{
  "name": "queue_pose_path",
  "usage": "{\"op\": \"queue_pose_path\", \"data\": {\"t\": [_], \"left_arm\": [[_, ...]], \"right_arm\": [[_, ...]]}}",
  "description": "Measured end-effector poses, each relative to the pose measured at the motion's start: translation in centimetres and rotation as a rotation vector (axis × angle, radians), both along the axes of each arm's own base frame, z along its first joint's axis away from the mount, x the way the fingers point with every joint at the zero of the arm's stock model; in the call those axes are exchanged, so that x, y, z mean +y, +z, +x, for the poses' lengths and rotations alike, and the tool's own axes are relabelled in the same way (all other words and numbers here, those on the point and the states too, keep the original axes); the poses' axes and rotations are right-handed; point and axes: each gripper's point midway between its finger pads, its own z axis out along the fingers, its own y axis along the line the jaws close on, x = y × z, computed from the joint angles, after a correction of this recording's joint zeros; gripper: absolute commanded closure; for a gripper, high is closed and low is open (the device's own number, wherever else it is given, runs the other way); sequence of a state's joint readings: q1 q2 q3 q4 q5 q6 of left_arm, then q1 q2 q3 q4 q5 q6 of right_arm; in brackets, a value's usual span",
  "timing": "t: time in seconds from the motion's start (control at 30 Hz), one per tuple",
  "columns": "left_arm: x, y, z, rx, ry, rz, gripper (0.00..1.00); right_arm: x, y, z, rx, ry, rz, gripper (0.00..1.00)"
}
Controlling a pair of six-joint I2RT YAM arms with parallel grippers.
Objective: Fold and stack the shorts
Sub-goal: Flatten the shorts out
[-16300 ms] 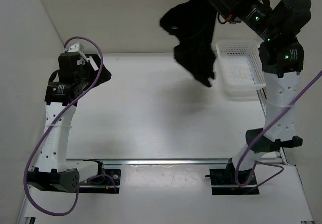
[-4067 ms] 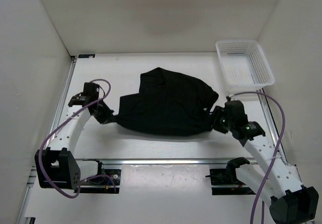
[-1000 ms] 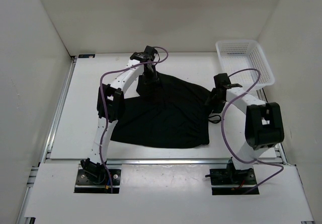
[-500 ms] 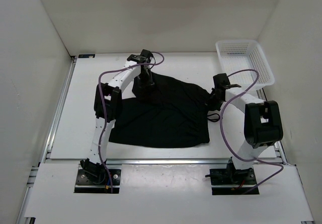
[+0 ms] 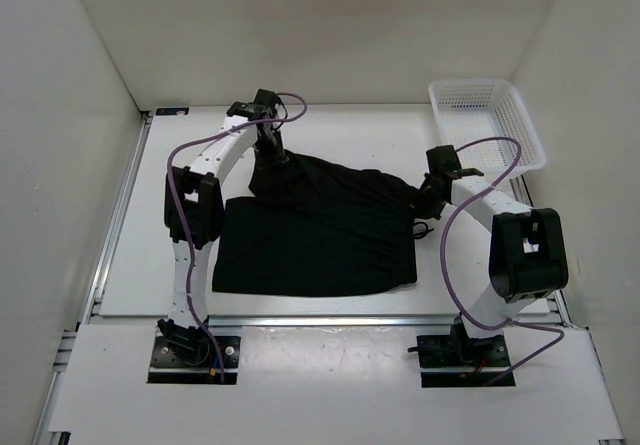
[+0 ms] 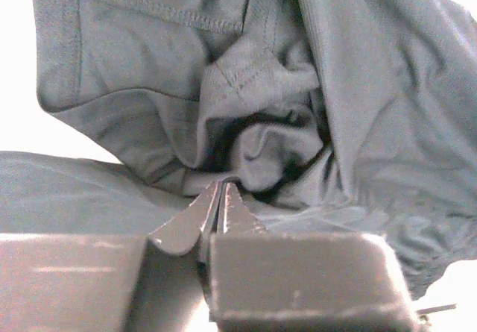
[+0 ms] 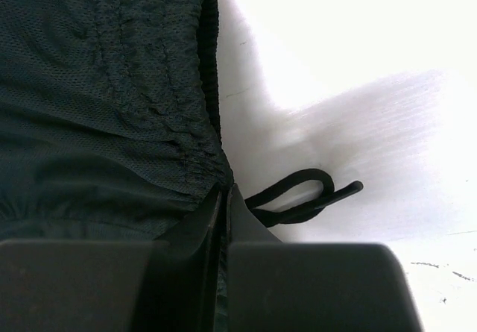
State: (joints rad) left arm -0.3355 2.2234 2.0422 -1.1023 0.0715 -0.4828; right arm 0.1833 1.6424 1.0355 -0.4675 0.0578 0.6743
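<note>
The left tool (image 6: pixel 221 189) and right tool (image 7: pixel 224 192) sit clamped, apparently pinching the shorts (image 5: pixel 320 240).

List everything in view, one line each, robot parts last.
shorts: one, black, spread across the middle of the table, far-left corner bunched up.
drawstring: one, black, looped on the table beside the waistband at the shorts' right end.
basket: one, white mesh, far right corner of the table.
table: one, white, under everything.
left arm, right arm: two, white with black joints, both reaching over the table.
cables: two, purple, one along each arm.
left hand: one, black, shut on the shorts' bunched far-left corner.
right hand: one, black, shut on the shorts at the waistband.
</note>
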Motion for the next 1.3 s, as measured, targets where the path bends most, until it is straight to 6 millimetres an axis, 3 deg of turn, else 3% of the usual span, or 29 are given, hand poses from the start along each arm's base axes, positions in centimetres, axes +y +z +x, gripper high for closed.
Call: {"op": "queue_pose_path", "data": {"t": [0.2,0.27,0.3,0.43,0.53,0.6,0.67,0.7,0.9,1.0,1.2,1.3], "left_arm": [[0.2,-2.0,-1.1,0.048,0.005,-0.002,0.87],[0.0,-2.1,-1.3,0.055,0.000,-0.005,0.74],[-0.2,-2.0,-1.3,0.052,-0.003,-0.008,0.54],[-2.0,-0.8,-0.9,0.014,-0.034,-0.013,0.44],[-3.5,-0.8,-1.1,0.007,-0.062,-0.017,0.44],[-4.3,-1.7,-1.6,0.027,-0.079,-0.009,0.51],[-4.5,-2.7,-2.0,0.055,-0.082,0.001,0.66],[-4.5,-3.3,-2.0,0.071,-0.081,0.007,0.89],[-2.8,-4.5,-1.5,0.098,-0.063,0.066,0.90],[-1.0,-3.9,-1.3,0.080,-0.029,0.080,0.90],[4.8,-1.3,-2.9,0.072,0.062,0.078,0.90],[5.4,-0.8,-4.1,0.064,0.062,0.069,0.90]], "right_arm": [[0.0,0.2,-0.3,-0.007,0.002,-0.003,1.00],[-0.1,0.4,-0.4,-0.012,0.002,-0.002,1.00],[-0.1,0.5,-0.4,-0.015,0.001,-0.003,1.00],[-0.1,0.7,-0.4,-0.020,0.000,-0.004,1.00],[-0.1,0.7,-0.4,-0.019,0.000,-0.004,1.00],[-0.1,0.7,-0.4,-0.019,0.000,-0.004,1.00],[-0.1,0.7,-0.4,-0.018,0.001,-0.004,1.00],[-0.1,0.7,-0.4,-0.018,0.001,-0.004,1.00],[-0.2,0.6,-0.5,-0.017,-0.001,-0.011,1.00],[-0.4,0.6,-0.5,-0.016,-0.001,-0.017,1.00],[-0.6,0.7,-0.5,-0.021,0.000,-0.030,1.00],[-0.7,0.7,-0.5,-0.020,0.001,-0.037,1.00]]}}
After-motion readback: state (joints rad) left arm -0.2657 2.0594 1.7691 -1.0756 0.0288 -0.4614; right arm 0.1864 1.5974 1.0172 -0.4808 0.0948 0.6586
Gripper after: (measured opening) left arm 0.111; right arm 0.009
